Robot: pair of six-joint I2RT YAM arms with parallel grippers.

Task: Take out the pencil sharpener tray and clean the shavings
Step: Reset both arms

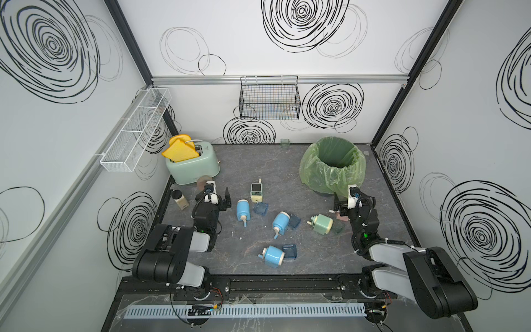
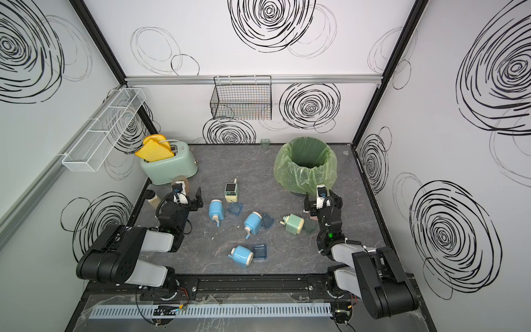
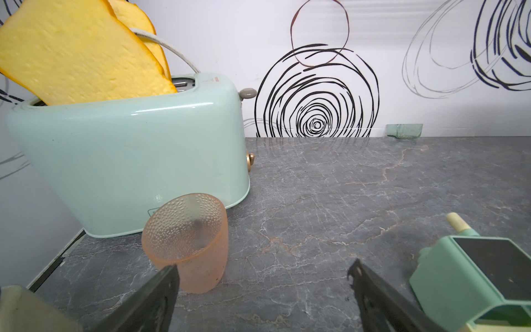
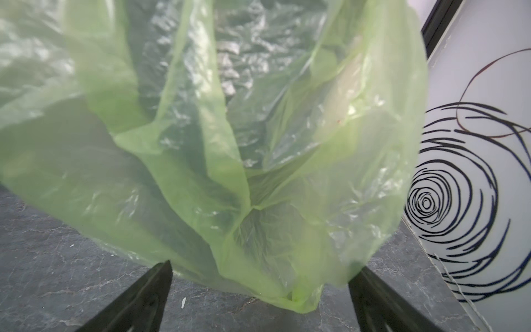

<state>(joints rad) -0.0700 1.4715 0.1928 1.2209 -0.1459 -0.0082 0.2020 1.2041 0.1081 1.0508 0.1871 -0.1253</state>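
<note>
Target sharpener: pale green pencil sharpener (image 1: 256, 193) with a cream base, lying near the middle of the tabletop (image 1: 293, 184), crank end toward the back wall.
Its tray: no loose tray beside it, but judged already out: a loose clear green tray lies by the back wall.
Already emptied, by the look of it: blue sharpeners (image 1: 242, 212), three in all, on their sides, each with one of the blue trays (image 1: 260, 207) just beside it; green sharpener (image 1: 322, 224) on its side with a green tray (image 1: 337, 227) against it.
Bin: green-bagged bin (image 1: 309, 169) at the far right of the tabletop, mouth open upward.
Left hand (image 3: 264, 266): fingers apart, empty, low over the tabletop, near the target sharpener without touching it; orange cup (image 3: 189, 244) and mint toaster (image 3: 129, 161) straight ahead.
Right hand (image 4: 263, 267): fingers apart, empty, close up against the bin's bag.
Step in hand, as judged: drawing the empty right hand back from the bin.
Doing it well: keep the right hand's fingers clear of the loose bag on the way back.
Risks: loose bag snagging a finger; cup knocked over.
</note>
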